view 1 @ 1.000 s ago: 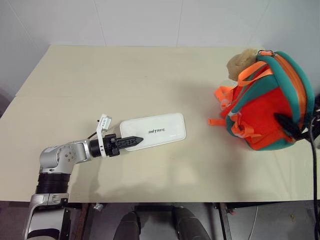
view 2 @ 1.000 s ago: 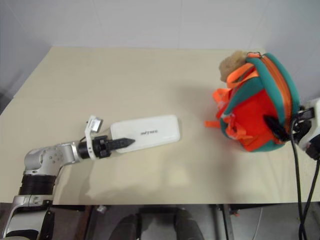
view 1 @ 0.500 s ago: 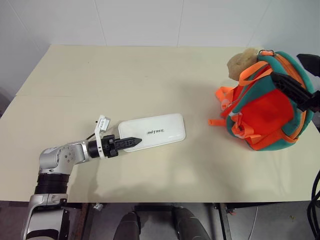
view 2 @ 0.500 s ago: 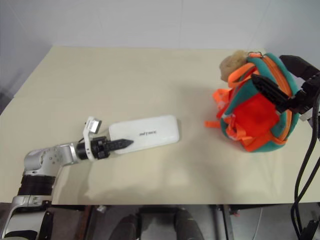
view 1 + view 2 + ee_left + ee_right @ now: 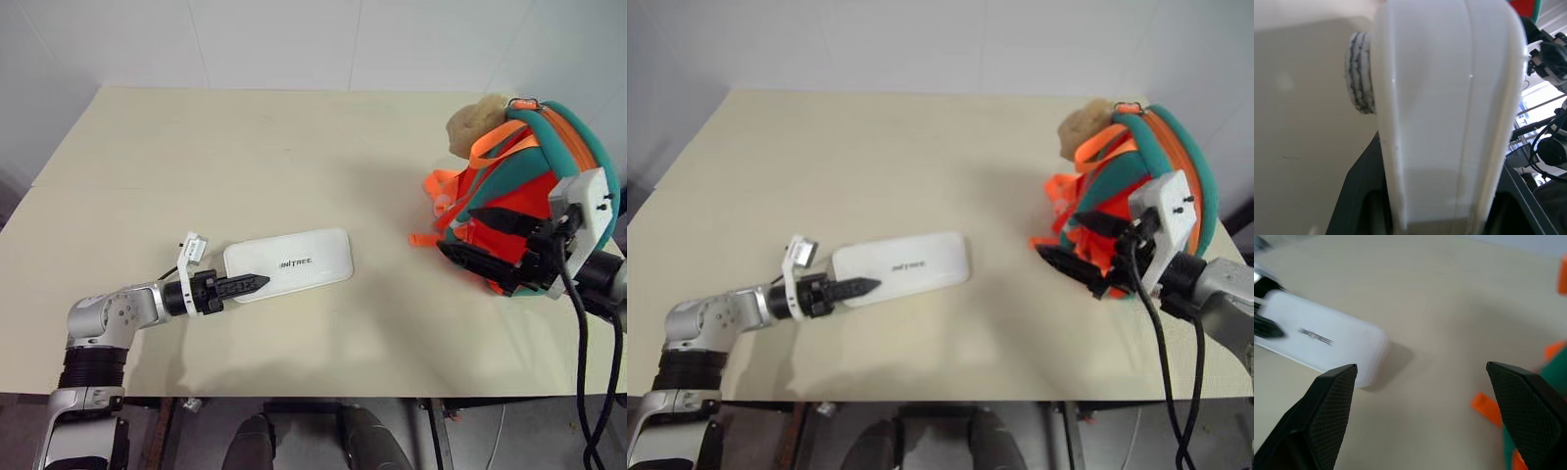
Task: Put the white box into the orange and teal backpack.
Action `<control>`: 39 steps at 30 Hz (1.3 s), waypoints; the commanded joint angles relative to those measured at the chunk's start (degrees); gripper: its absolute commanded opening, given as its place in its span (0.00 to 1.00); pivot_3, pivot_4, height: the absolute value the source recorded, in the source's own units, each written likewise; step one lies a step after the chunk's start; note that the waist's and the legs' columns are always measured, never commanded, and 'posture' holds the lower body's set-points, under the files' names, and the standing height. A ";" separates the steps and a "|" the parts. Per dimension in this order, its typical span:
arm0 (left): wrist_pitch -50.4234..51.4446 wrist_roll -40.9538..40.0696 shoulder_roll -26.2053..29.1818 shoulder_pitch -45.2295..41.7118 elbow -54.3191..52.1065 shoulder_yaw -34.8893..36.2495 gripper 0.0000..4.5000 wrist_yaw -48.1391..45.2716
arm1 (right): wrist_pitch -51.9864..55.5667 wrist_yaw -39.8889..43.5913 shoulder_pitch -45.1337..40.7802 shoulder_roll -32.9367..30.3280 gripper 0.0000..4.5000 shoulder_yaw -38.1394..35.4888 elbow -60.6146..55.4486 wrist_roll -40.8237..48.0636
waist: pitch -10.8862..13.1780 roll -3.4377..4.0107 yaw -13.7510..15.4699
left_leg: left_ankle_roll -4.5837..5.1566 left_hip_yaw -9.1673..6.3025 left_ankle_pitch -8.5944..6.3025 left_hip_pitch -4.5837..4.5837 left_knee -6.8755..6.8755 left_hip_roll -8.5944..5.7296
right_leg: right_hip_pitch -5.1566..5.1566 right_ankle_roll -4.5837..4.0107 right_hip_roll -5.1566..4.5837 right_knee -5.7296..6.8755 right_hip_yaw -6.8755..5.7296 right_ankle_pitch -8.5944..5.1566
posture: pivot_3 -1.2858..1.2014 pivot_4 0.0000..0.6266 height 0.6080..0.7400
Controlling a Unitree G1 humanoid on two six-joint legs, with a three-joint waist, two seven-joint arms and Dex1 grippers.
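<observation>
Swinging R end effector [image 5: 468,242] inward, box [image 5: 290,265] shifted

1. I see bare table [image 5: 245,147] along the left and middle of the far side; nothing stands there to block a hand.
2. Between the white box [image 5: 291,264] and the orange and teal backpack [image 5: 568,137] the tabletop is free.
3. My right gripper [image 5: 475,245], fingers spread wide, hangs in front of the backpack's near face, blocking that approach.
4. Orange straps [image 5: 438,196] trail onto the table beside the backpack.
</observation>
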 commanded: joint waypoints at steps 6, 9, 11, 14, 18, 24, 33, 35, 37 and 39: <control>0.53 -1.41 0.72 1.01 -3.29 2.08 0.32 0.23 | -2.27 -9.09 -3.32 3.74 0.99 5.65 1.42 -10.76 | 0.00 0.00 0.17 | 0.00 0.00 0.00 -0.01 -0.05 0.01 | -0.02 -0.02 0.00 -0.04 0.00 -0.01 | 0.52 0.24 1.00; 0.88 -1.49 0.93 1.28 -3.86 2.48 0.32 0.52 | -4.12 -12.17 -6.13 6.93 0.99 9.27 3.96 -15.75 | 0.00 0.00 -0.01 | 0.02 0.00 -0.02 -0.01 -0.09 0.01 | -0.02 -0.01 0.00 -0.06 0.00 -0.01 | 0.52 0.24 1.00; 1.26 -1.75 1.09 1.61 -4.60 3.09 0.32 0.93 | -5.06 -15.10 -8.66 9.24 0.99 12.02 6.10 -19.76 | 0.00 0.00 -0.13 | 0.01 0.01 -0.02 0.00 -0.09 0.02 | -0.03 -0.01 0.00 -0.04 0.00 0.00 | 0.52 0.24 1.00; 1.74 -2.06 1.34 2.19 -5.43 3.81 0.32 1.23 | -5.35 -16.77 -10.46 11.23 0.99 13.22 7.48 -22.98 | 0.00 0.00 0.00 | 0.01 0.01 -0.02 0.00 -0.09 0.02 | -0.05 -0.03 0.00 -0.03 0.00 0.00 | 0.52 0.24 1.00; 2.08 -2.08 1.33 3.07 -6.19 4.70 0.32 1.63 | -5.33 -18.75 -12.24 13.92 0.99 14.11 9.72 -26.33 | 0.00 0.00 0.07 | 0.01 0.01 -0.02 -0.01 -0.17 0.02 | -0.06 -0.02 -0.03 -0.06 0.00 0.00 | 0.52 0.24 1.00; 2.30 -2.60 1.26 4.37 -7.66 5.76 0.32 2.40 | -3.03 -21.65 -13.34 16.75 0.99 14.30 9.50 -29.82 | 0.00 0.00 0.01 | 0.01 0.00 -0.01 0.00 -0.28 0.03 | -0.10 -0.03 -0.02 -0.06 -0.01 0.00 | 0.52 0.24 1.00; 1.85 -2.77 0.97 4.46 -7.59 5.82 0.32 2.83 | -3.03 -25.14 -14.84 23.56 0.99 13.72 9.92 -32.44 | 0.00 0.00 -0.19 | 0.01 0.00 -0.01 0.01 -0.29 0.02 | -0.11 -0.04 -0.01 -0.04 -0.01 0.00 | 0.52 0.24 1.00; 1.98 -2.90 0.87 4.21 -7.59 5.75 0.32 2.90 | -6.12 -26.67 -16.26 26.09 0.99 14.34 12.28 -34.49 | 0.00 0.00 -0.20 | 0.00 0.00 -0.01 0.01 -0.29 0.02 | -0.12 -0.04 -0.01 -0.03 -0.01 0.00 | 0.52 0.24 1.00; 2.04 -2.90 1.06 4.12 -7.58 5.66 0.32 2.76 | -9.37 -27.74 -17.61 28.32 0.99 14.62 14.77 -36.15 | 0.00 0.00 -0.25 | 0.00 0.00 -0.01 0.01 -0.28 0.02 | -0.11 -0.04 -0.01 -0.04 -0.01 0.00 | 0.52 0.24 1.00; 2.12 -2.87 1.30 3.92 -7.42 5.67 0.32 2.64 | -13.48 -28.93 -19.45 30.33 0.99 14.84 18.27 -38.13 | 0.00 0.00 -0.24 | 0.00 0.00 -0.01 0.01 -0.29 0.02 | -0.12 -0.04 -0.02 -0.04 -0.02 0.00 | 0.52 0.24 1.00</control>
